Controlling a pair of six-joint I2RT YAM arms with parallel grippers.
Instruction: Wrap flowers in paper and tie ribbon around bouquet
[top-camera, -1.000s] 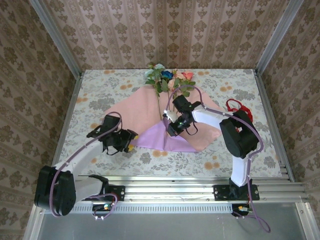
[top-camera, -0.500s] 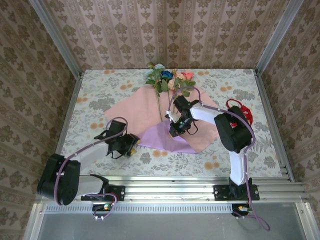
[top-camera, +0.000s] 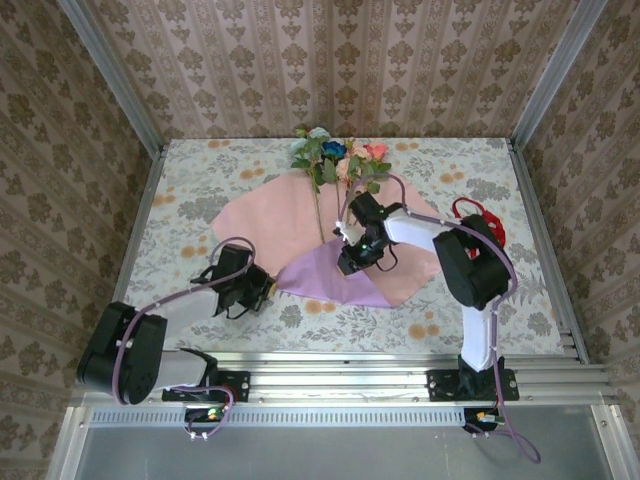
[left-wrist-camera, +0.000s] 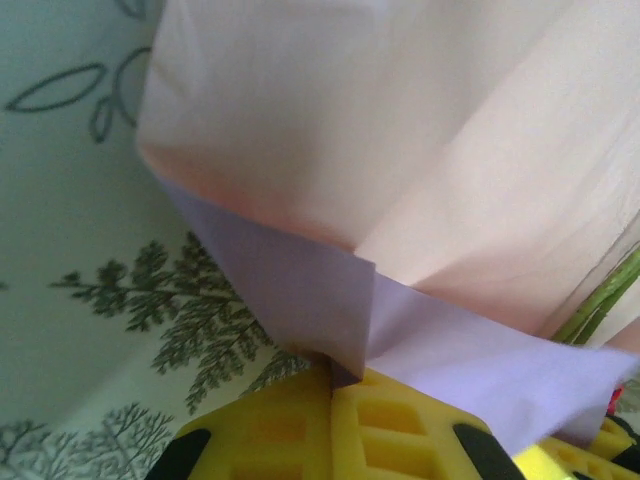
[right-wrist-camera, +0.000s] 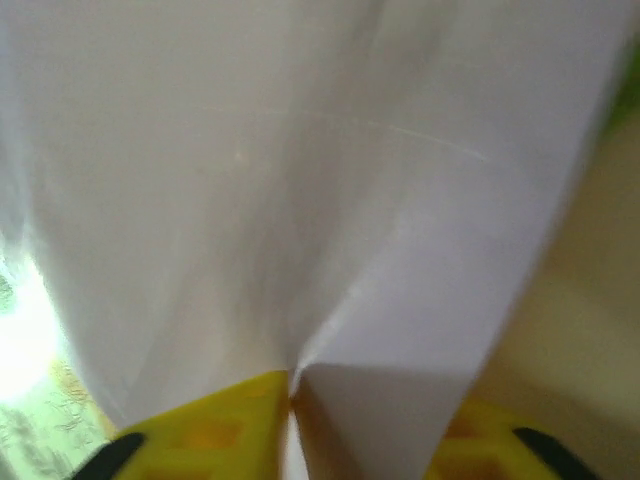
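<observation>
the paper (top-camera: 290, 215) is spread near the middle of the table (top-camera: 190, 180), pinkish side up, with its near corner folded back so that a lilac flap (top-camera: 320, 282) is shown. the flowers (top-camera: 335, 160) are laid on it, the heads past the far edge and the stems (top-camera: 319, 215) running down toward the fold. no cone has been formed. the sheet lies flat and open on both sides of the stems, so the wrapping is judged to be at its first fold only. the ribbon (top-camera: 488, 222) is heaped well apart at the right side of the table, just beyond the right arm, and is touched by neither claw, so the tying is wholly to be done. the left claw (top-camera: 258, 287) is set at the near left tip of the lilac flap. in the left wrist view its yellow fingers (left-wrist-camera: 270, 430) are seen pressed together with a corner of the fold nipped between them. the right claw (top-camera: 348, 262) is placed on the flap near the foot of the stems. in the right wrist view the paper is creased down into the narrow slit between its fingers (right-wrist-camera: 200, 435), but whether it is clamped or slack there cannot be told. what is left is judged to be rolling the sheet round the stems and then fetching and knotting the ribbon.
</observation>
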